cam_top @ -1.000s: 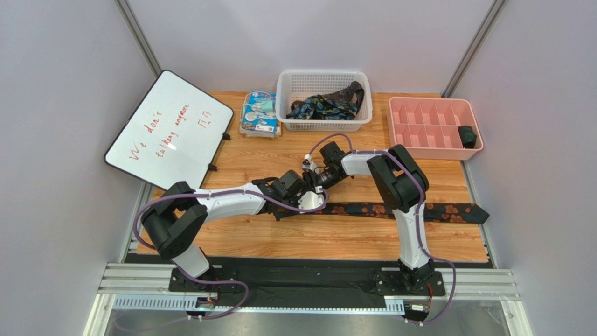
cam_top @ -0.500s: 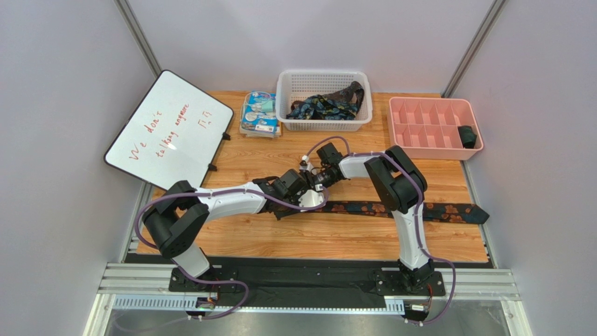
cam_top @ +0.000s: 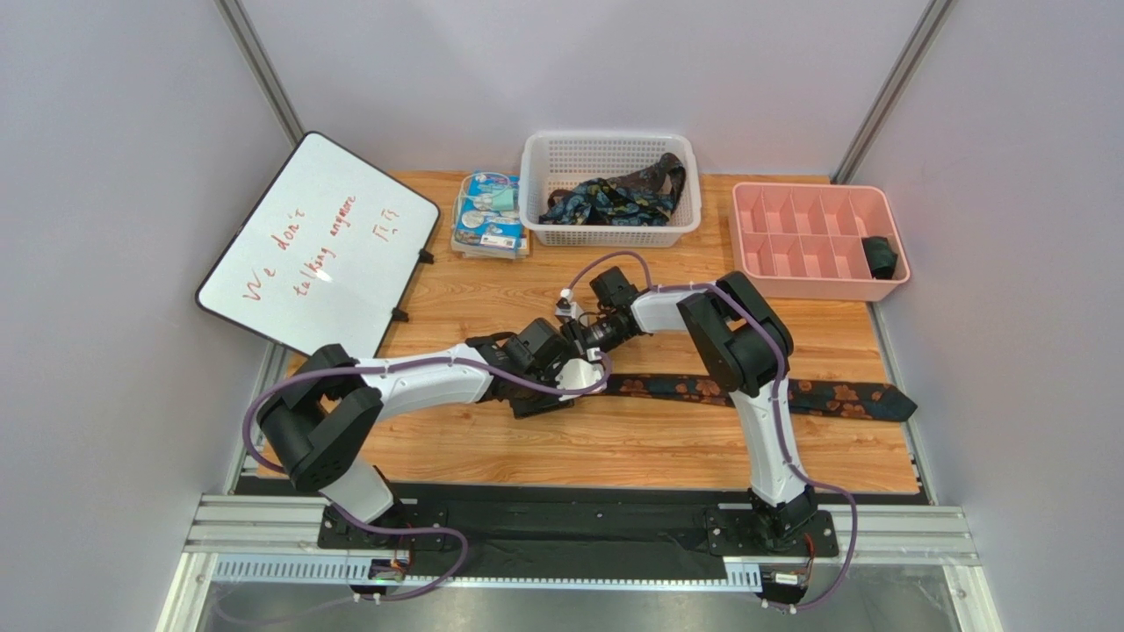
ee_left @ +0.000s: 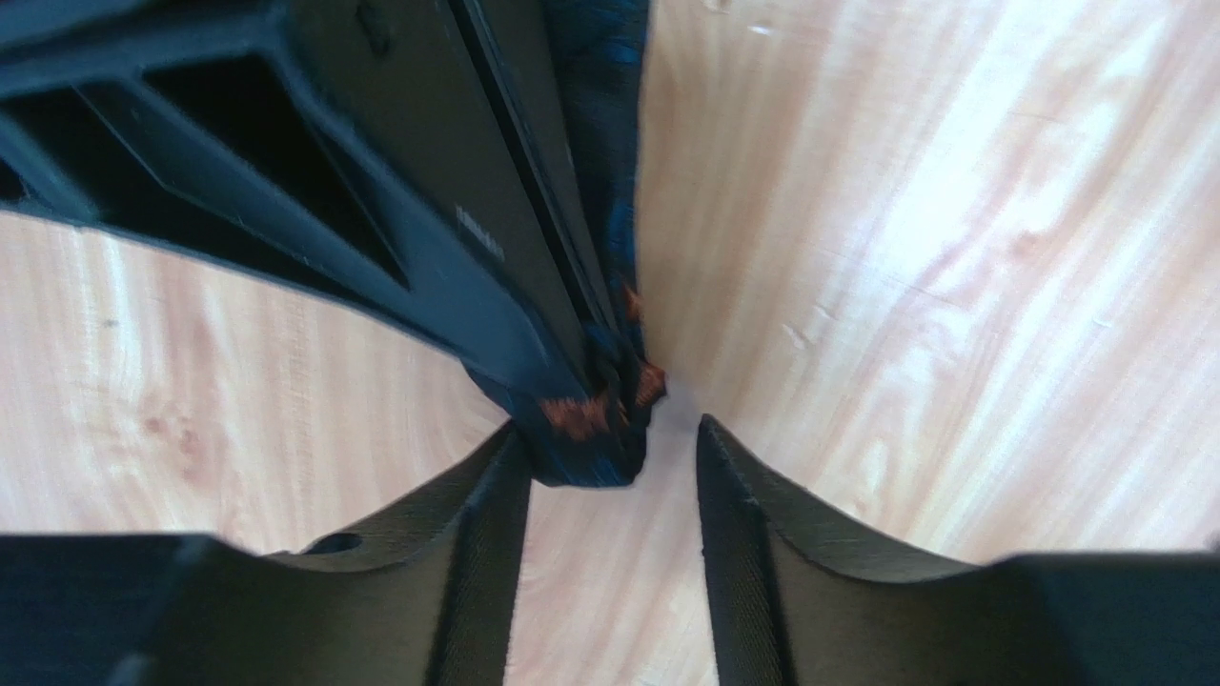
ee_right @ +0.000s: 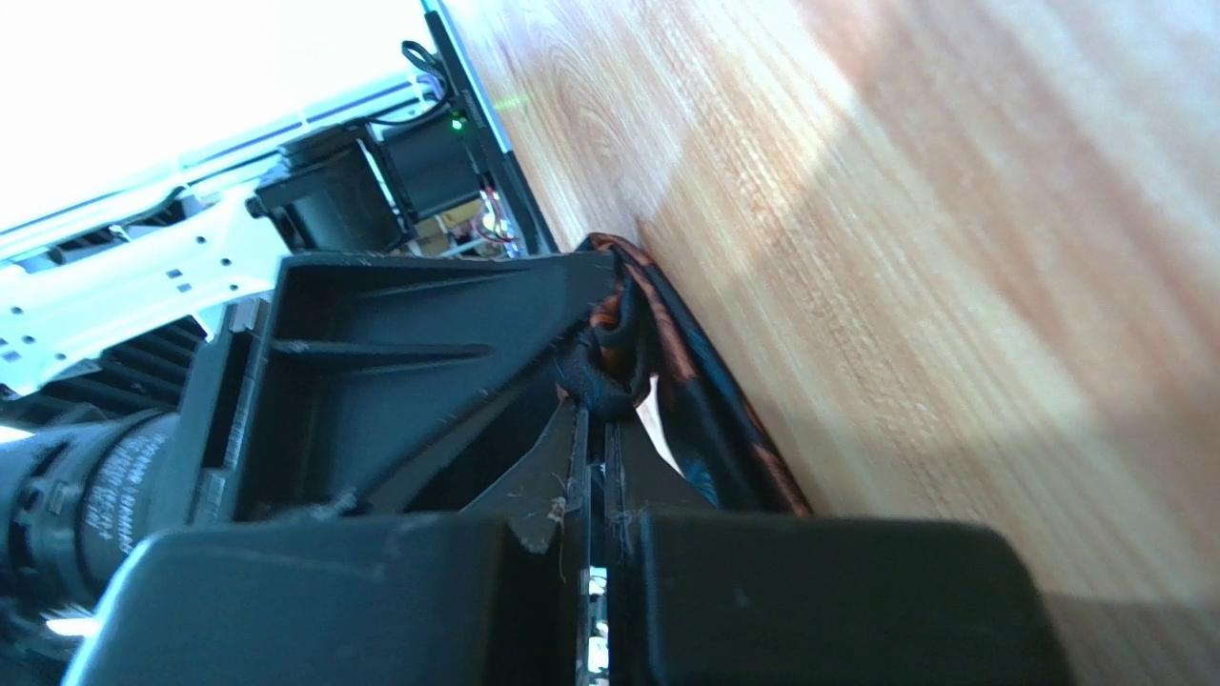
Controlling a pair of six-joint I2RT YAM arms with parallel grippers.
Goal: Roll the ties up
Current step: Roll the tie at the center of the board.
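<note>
Your right end effector (ee_right: pixel 593 429) is pressed together on one end of the tie (cam_top: pixel 772 394), the fabric bunched at its tips. Your left end effector (ee_left: pixel 613 493) is spread — that same tie end sits just ahead of the gap between its fingers (ee_left: pixel 480 550). The two end effectors meet tip to tip, and from the pinch the tie runs flat along the tabletop (cam_top: pixel 620 454) off to their right — more ties (cam_top: pixel 607 202) lie heaped in the white basket (cam_top: pixel 533 184) beyond them.
</note>
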